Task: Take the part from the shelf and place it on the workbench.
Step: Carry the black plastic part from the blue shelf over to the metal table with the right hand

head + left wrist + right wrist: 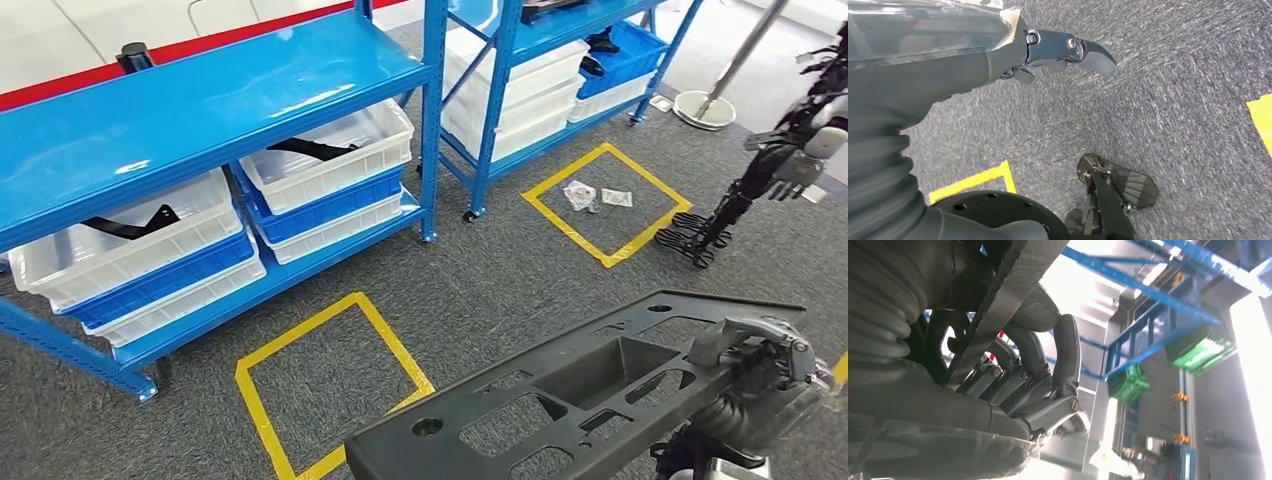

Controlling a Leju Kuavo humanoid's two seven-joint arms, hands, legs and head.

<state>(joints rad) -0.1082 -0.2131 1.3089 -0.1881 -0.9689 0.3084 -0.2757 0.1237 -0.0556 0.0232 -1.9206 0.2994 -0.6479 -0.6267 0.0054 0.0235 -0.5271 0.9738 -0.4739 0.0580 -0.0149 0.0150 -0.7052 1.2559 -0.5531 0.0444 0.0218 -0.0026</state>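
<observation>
Right hand (765, 365) grips the black perforated panel part (560, 400) (fingers wrapped around its edge), held above the carpet near the blue shelf (200, 110); left hand (1058, 52) hangs empty, fingers apart.

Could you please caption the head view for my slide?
Right hand carries a black perforated part beside blue shelves.

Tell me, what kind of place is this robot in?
Probably a factory storeroom or robot test workshop: blue shelves hold white bins of black parts, yellow tape squares mark the carpet, and another robot stands nearby.
</observation>
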